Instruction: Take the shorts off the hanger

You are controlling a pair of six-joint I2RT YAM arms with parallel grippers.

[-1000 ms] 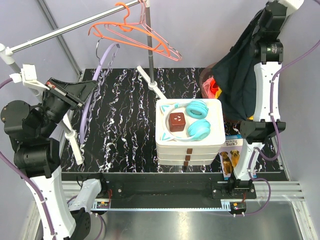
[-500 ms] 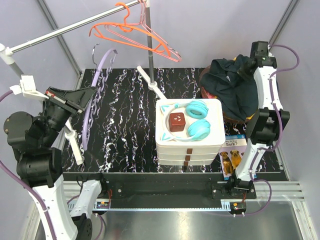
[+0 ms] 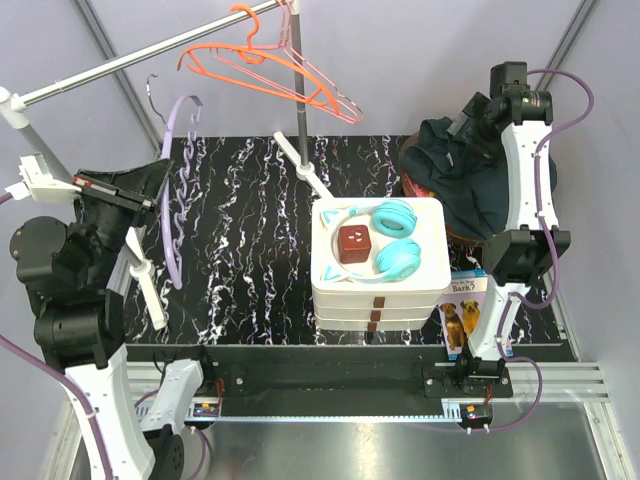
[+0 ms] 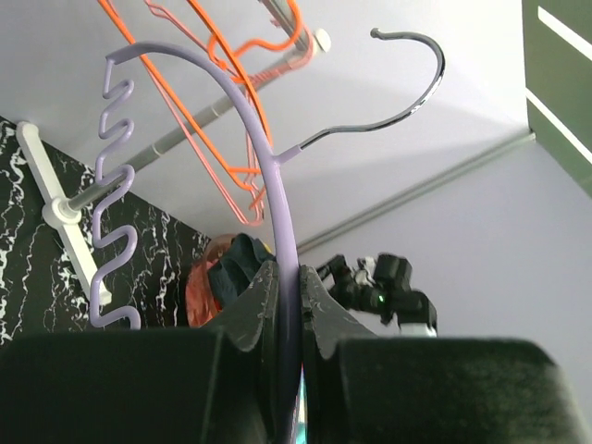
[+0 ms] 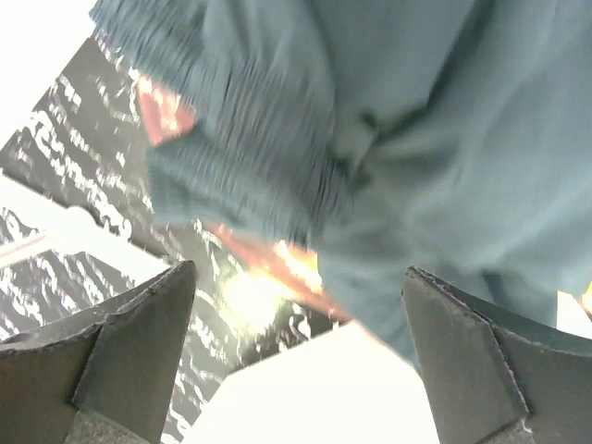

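The dark teal shorts (image 3: 462,182) lie crumpled at the far right, on top of a red-orange basket (image 3: 414,166) and free of the hanger. In the right wrist view the shorts (image 5: 370,120) fill the upper half. My right gripper (image 3: 478,108) hovers just above them, its jaws wide apart (image 5: 298,273) with nothing between them. At the left, my left gripper (image 3: 158,180) is shut on the bare lilac hanger (image 3: 176,205). The left wrist view shows the hanger's arm (image 4: 277,213) pinched between the fingers (image 4: 289,287), with its metal hook pointing up.
A white stack of drawers (image 3: 380,290) stands mid-table, carrying teal headphones (image 3: 396,240) and a brown cube (image 3: 354,242). Orange and pink hangers (image 3: 262,62) hang from the rail (image 3: 120,65), whose post (image 3: 300,110) rises behind. A dog book (image 3: 460,312) leans at the right front.
The right arm brought the hanging shorts down onto the basket, opened its gripper and let them go. The left arm shifted the lilac hanger slightly to the left.
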